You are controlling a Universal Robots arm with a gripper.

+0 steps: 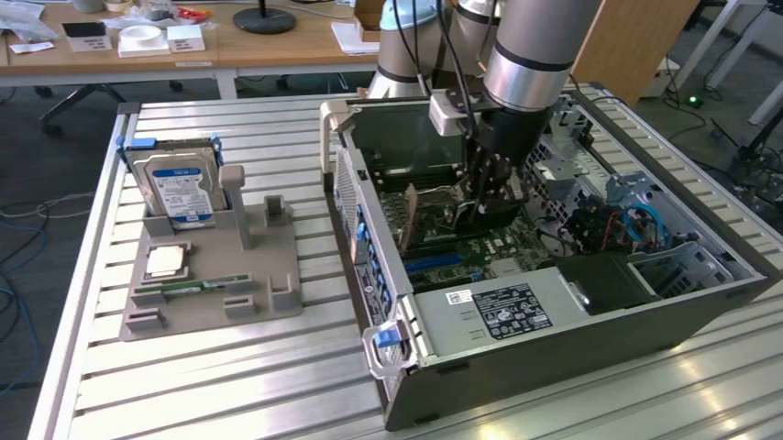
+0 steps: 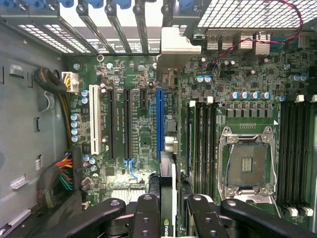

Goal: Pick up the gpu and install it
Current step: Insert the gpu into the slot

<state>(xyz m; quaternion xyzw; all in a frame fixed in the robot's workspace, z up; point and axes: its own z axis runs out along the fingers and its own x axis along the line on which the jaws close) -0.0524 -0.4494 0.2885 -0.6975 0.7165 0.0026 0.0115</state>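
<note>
The tool [image 1: 490, 203], on the end of the arm, reaches down into the open computer case [image 1: 551, 339] lying on its side on the slatted counter [image 1: 245, 385]. Its fingers [image 2: 146, 218] are closed from both sides on the gpu [image 2: 168, 168], which it carries upright, on edge. The pick-up appears done and the installing step is in hand. The card hangs over the motherboard [image 2: 133, 148] and runs lengthwise along the long blue slot [image 2: 159, 124], just beside it rather than plainly over it. Its silvery end bracket [image 2: 179, 47] is up near the row of rear slot openings [image 2: 124, 20] in the case wall. Whether the card's lower edge touches the board or is clear of it cannot be told from either view. Judged from this, seating the card would call for a small sideways correction to bring its connector edge squarely over the blue slot. The bracket would need to be kept in line with its opening, followed by a straight, even press downward; a tilt or an offset could catch the edge on the slot's lip. On the exterior view's left, well apart from the case, a grey holder [image 1: 208, 293] stands on the counter with a hard drive [image 1: 181, 188] upright in it
</note>
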